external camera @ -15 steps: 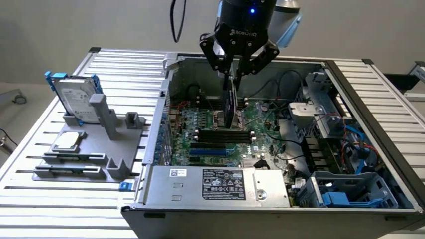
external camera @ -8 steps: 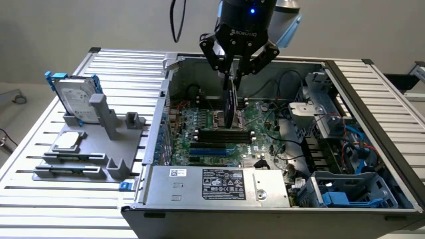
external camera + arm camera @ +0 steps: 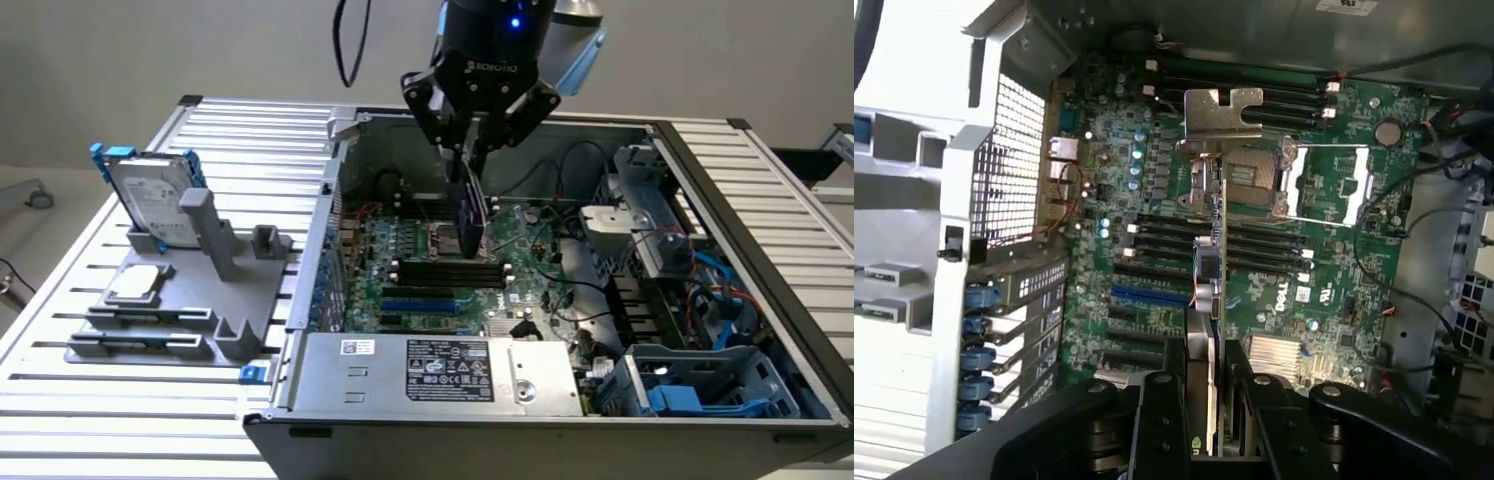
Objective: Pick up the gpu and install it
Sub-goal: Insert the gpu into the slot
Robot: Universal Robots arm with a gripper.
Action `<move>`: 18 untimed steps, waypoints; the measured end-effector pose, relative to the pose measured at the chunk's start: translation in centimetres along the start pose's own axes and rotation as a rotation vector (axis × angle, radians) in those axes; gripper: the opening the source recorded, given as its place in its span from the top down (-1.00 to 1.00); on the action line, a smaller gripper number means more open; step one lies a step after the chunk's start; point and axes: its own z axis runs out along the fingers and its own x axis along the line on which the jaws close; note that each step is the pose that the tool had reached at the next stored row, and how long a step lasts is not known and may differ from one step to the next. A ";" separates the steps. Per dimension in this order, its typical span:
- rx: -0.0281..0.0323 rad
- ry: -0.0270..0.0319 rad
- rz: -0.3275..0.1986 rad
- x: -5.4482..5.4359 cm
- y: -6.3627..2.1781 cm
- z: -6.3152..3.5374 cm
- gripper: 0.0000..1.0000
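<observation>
One gripper [image 3: 470, 145] hangs over an open computer case [image 3: 534, 445] lying on a slatted metal table [image 3: 227, 120]. Its fingers are clamped on the gpu [image 3: 467, 215], a thin card held upright on edge above the middle of the green motherboard [image 3: 400, 270]. The card's silver bracket [image 3: 1224, 110] points away from the gripper. Whether the card touches the board cannot be told. A grey stand [image 3: 220, 250] near the table's edge on the exterior view's left carries a hard drive [image 3: 150, 185].

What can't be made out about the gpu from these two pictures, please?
Exterior view: the gpu, held by the gripper, hangs edge-on; whether its lower edge touches the motherboard cannot be told.
Wrist view: the gpu itself hides the stretch of motherboard beneath it.
Exterior view: the power supply label has print too small to read.
</observation>
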 end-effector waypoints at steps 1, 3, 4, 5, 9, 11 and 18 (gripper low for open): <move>0.0012 -0.0001 -0.018 0.0 0.00 0.01 0.47; 0.0037 -0.0003 -0.054 0.0 0.00 0.02 0.47; 0.0050 -0.0004 -0.073 0.0 0.00 0.02 0.47; 0.0062 -0.0005 -0.091 0.0 0.00 0.03 0.47; 0.0114 -0.0007 -0.164 0.0 0.00 0.05 0.47; 0.0138 -0.0010 -0.201 0.0 0.00 0.06 0.47; 0.0226 -0.0015 -0.328 0.0 0.00 0.11 0.47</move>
